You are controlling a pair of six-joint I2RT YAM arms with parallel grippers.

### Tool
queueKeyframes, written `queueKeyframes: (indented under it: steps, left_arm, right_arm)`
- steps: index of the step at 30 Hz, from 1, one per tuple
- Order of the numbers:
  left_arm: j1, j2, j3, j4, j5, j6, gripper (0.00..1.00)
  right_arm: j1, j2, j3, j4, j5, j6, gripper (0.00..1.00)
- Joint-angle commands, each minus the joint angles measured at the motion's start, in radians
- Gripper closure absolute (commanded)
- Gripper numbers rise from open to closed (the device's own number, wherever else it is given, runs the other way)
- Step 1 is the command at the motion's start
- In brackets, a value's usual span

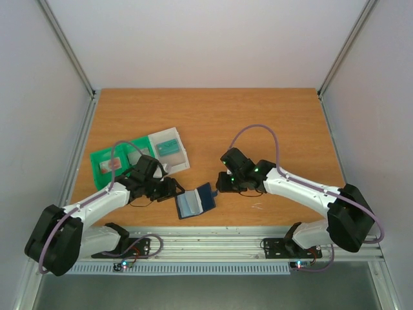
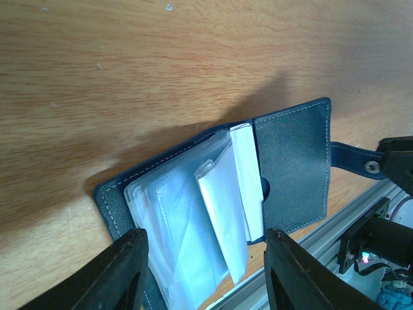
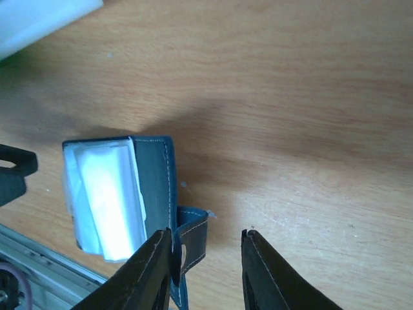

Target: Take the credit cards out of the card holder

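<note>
The dark navy card holder (image 1: 195, 201) lies open near the table's front edge, its pale clear sleeves (image 2: 193, 226) fanned up. I cannot tell whether any card is in the sleeves. My left gripper (image 1: 171, 188) is open and empty, its fingers astride the sleeves in the left wrist view (image 2: 206, 261). My right gripper (image 1: 222, 184) is open at the holder's right edge. In the right wrist view (image 3: 206, 248) the holder's snap strap (image 3: 193, 236) lies against the left finger. A teal card (image 1: 169, 147) lies in the white bin (image 1: 182, 158). A pale card with a red mark (image 1: 107, 166) lies in the green bin (image 1: 97, 158).
The two bins sit side by side behind my left arm. The metal rail (image 1: 213, 242) runs along the table's front edge just below the holder. The white bin's corner shows at the top left of the right wrist view (image 3: 39, 19).
</note>
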Motion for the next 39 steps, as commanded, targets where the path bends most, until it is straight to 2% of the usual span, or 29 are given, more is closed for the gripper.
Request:
queueKeyframes:
  steps: [1,8,12,18,28,39]
  left_arm:
    - [-0.003,0.014,0.007,0.049,0.006,-0.006,0.51]
    - [-0.003,0.004,0.001,0.084,0.051,-0.017,0.52]
    - [-0.003,0.000,-0.003,0.085,0.045,-0.026,0.52]
    - [-0.003,-0.006,-0.027,0.120,0.071,-0.057,0.53]
    - [-0.003,-0.058,-0.027,0.001,-0.027,-0.069,0.54]
    - [-0.003,-0.062,-0.035,-0.048,-0.077,-0.069,0.60]
  right_arm:
    - [0.022,-0.020,0.097,-0.137,0.038,-0.026,0.68]
    - [0.112,-0.027,0.250,-0.221,0.049,-0.045,0.63]
    - [0.213,0.033,0.299,-0.176,0.049,-0.043,0.64]
    - [0.294,0.157,0.324,-0.119,0.055,-0.040,0.63]
    - [0.282,0.252,0.237,-0.054,0.129,-0.049,0.72]
    - [0.246,0.289,0.094,0.067,0.185,-0.024,0.74]
